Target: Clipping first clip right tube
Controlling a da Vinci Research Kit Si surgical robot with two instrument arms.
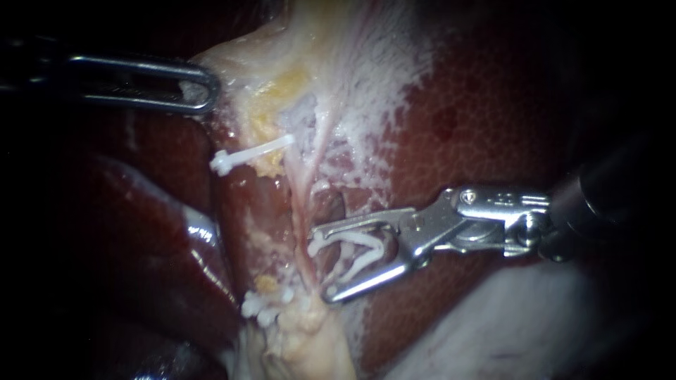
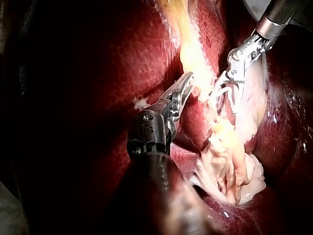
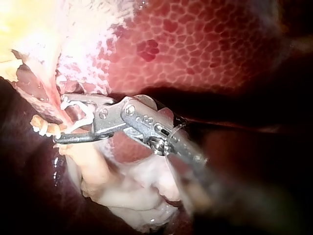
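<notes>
Looking through the endoscope, you see the left instrument up at the left, its jaws clamped on the edge of the pale tissue. The right instrument reaches in across the liver. Its jaws are spread wide and carry an open white clip between them, with their tips just at the thin pink tube. A closed clip sits higher up, left of that tube.

From the left wrist camera, that instrument's jaws lie together at the pale tissue, with the other instrument just beside.

From the right wrist camera, the tube crosses the mouth of the loaded jaws.
</notes>
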